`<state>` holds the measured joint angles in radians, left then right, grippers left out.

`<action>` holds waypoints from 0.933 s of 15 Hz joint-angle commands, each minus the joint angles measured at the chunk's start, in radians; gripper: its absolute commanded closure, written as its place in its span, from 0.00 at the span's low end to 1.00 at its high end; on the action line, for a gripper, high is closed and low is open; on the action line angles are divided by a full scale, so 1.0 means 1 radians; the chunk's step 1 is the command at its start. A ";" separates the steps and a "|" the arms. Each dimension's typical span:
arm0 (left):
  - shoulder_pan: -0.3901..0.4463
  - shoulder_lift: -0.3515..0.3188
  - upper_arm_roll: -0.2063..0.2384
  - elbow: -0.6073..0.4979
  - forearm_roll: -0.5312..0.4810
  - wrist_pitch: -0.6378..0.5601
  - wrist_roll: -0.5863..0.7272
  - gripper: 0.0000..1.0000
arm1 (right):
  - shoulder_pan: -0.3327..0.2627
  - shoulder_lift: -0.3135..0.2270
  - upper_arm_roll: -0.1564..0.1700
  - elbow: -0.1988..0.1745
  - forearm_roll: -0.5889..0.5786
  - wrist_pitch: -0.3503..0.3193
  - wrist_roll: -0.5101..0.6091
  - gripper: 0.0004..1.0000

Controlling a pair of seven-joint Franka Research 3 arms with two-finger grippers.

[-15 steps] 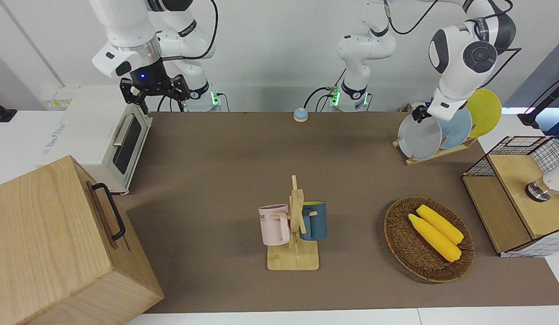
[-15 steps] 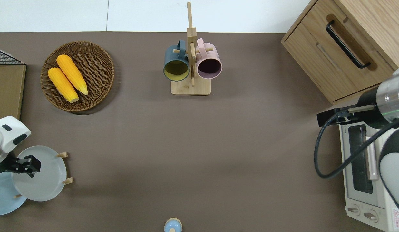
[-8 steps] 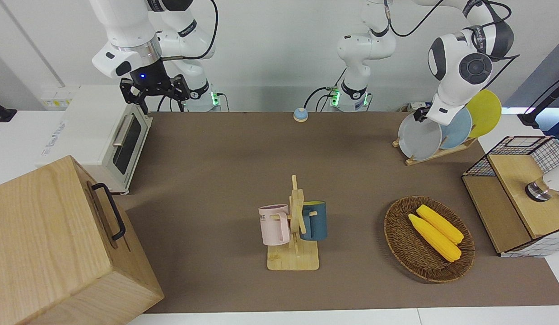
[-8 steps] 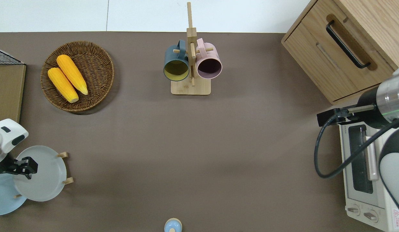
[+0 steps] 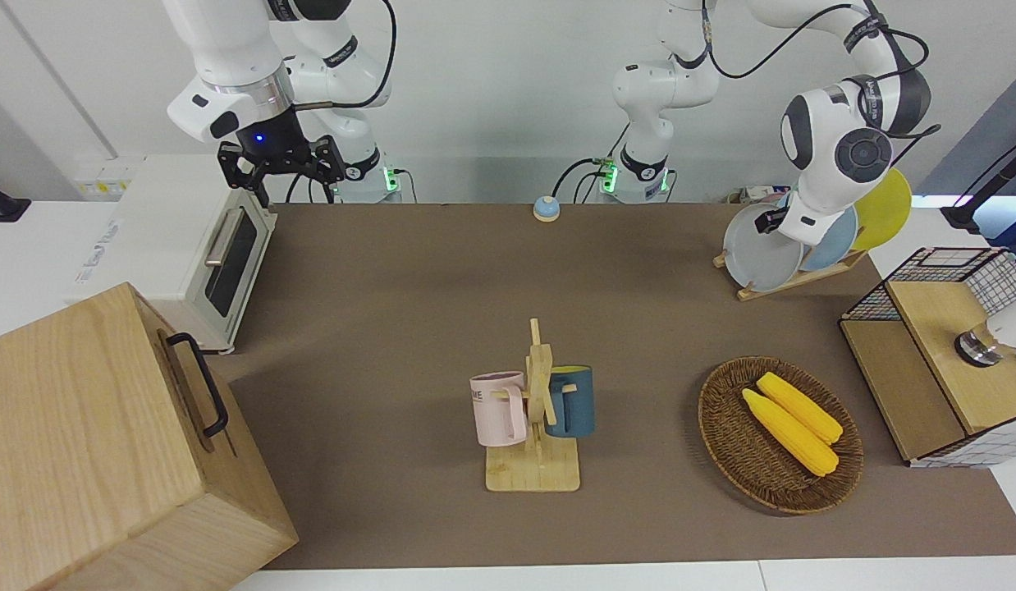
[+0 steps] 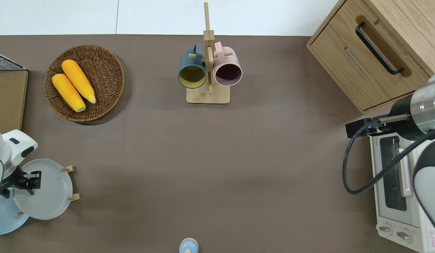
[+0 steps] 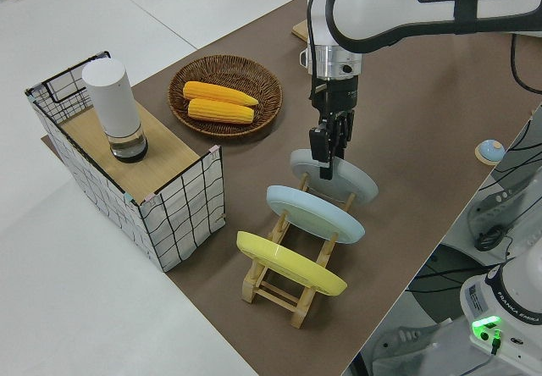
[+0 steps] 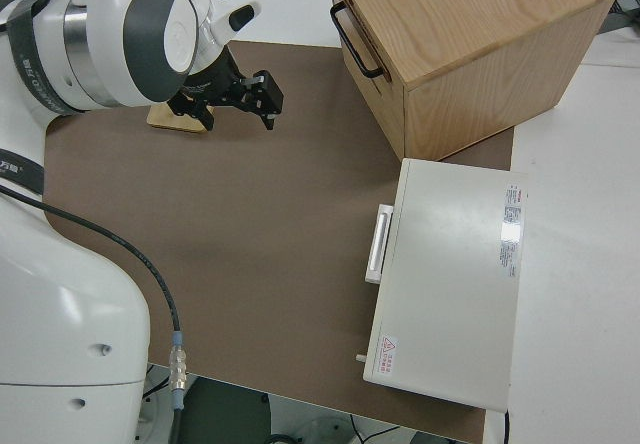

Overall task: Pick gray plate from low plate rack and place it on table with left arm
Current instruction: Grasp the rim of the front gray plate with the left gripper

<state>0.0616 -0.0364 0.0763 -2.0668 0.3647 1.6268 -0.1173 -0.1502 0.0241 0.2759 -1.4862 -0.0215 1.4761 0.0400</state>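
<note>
While my left gripper (image 7: 326, 149) points down at a slant at the top edge of the gray plate (image 6: 45, 191), I read its fingers as set astride that rim, one on each face, with a narrow gap; whether they have pinched the rim yet I cannot tell. The plate stands directly under the gripper, in the slot of the low plate rack (image 7: 292, 287) nearest the table's middle, with the light blue plate (image 7: 315, 213) and the yellow plate (image 7: 290, 264) in the slots after it. It leans on edge, its hollow face tipped up and toward the open table on the right arm's side, so its flat runs across the rack and only the upper rim is free to take. I judge it stiff, smooth and rather slippery, light enough for a rim pinch but breakable, so I would grip deep on that top edge and lift along the slant of the pegs, not sideways, or the rack may drag along. The open table (image 6: 210, 158) lies beside the gripper toward the right arm's end. My right gripper (image 5: 280, 168) is parked.
</note>
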 commanded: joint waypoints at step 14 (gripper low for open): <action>-0.017 -0.031 -0.018 0.054 0.010 -0.042 -0.019 1.00 | -0.019 -0.001 0.017 0.009 -0.001 -0.014 0.012 0.02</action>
<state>0.0570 -0.0565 0.0654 -2.0435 0.3620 1.6284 -0.1221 -0.1502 0.0242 0.2759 -1.4862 -0.0215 1.4761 0.0400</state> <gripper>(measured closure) 0.881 0.013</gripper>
